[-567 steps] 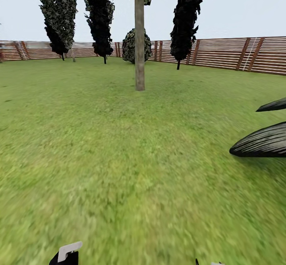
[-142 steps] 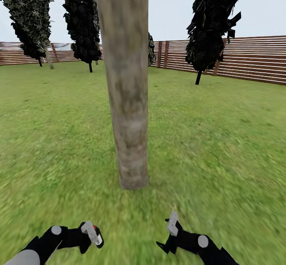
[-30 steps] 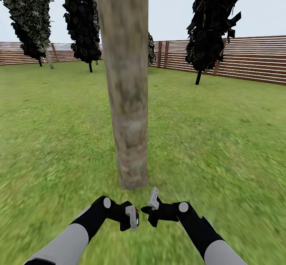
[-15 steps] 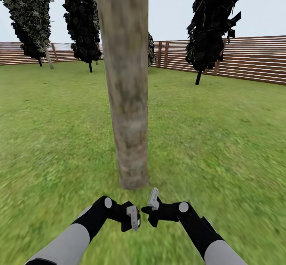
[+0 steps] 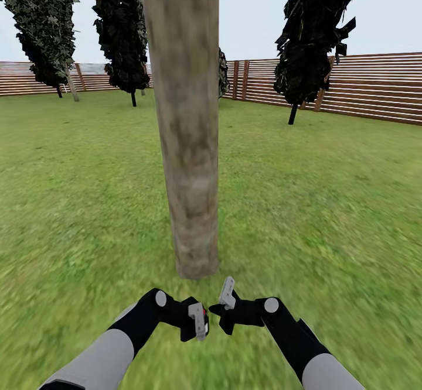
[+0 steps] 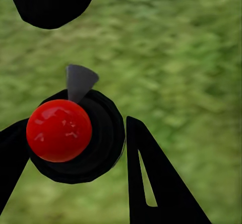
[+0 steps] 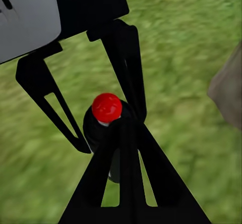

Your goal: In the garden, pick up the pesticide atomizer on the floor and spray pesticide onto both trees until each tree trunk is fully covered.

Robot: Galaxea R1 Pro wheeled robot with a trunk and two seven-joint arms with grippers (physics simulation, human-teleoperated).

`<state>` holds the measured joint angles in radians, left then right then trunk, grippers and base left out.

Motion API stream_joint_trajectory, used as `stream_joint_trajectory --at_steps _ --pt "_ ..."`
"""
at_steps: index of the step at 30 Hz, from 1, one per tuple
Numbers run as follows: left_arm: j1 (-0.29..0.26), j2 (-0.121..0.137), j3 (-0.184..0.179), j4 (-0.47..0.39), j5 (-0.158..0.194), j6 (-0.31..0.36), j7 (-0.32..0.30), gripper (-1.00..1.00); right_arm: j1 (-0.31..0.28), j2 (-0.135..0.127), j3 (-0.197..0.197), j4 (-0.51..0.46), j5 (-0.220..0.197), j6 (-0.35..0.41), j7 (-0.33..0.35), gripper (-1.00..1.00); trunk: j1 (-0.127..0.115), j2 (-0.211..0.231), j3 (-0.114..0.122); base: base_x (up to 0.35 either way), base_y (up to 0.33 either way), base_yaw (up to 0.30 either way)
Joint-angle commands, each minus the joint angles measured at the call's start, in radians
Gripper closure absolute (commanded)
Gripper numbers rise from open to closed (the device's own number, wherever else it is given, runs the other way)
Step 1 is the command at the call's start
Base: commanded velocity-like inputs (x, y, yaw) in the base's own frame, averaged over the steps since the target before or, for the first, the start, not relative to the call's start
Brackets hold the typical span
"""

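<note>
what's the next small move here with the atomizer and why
Probably press the red round cap of the black atomizer bottle with the right gripper. The left gripper holds the bottle low in front of the mottled grey-tan tree trunk, and the right gripper sits right beside the cap.

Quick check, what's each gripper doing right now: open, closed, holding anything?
Left gripper: closed on the black pesticide atomizer with the red cap.
Right gripper: closed and empty; it sits right beside the atomizer, near the tree trunk.

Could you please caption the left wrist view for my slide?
Left end effector gripping the black, red-capped pesticide atomizer above the grass.
</note>
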<state>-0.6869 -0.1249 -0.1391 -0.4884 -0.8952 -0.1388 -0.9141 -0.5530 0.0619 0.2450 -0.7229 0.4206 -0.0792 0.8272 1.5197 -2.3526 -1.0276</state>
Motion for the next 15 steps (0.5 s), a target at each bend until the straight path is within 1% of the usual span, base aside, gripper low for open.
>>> stream_joint_trajectory --at_steps 1,15 --pt "0.000 0.000 0.001 -0.001 -0.010 -0.010 -0.001 1.00 -0.001 0.000 -0.001 0.000 0.010 -0.008 0.001 1.00 0.000 0.000 -0.001 0.000 0.000 0.000" --pt "0.000 -0.011 0.001 0.001 -0.007 -0.012 -0.003 1.00 -0.001 0.000 0.000 0.001 0.010 -0.009 0.001 1.00 0.000 0.000 -0.001 0.000 0.000 0.000"
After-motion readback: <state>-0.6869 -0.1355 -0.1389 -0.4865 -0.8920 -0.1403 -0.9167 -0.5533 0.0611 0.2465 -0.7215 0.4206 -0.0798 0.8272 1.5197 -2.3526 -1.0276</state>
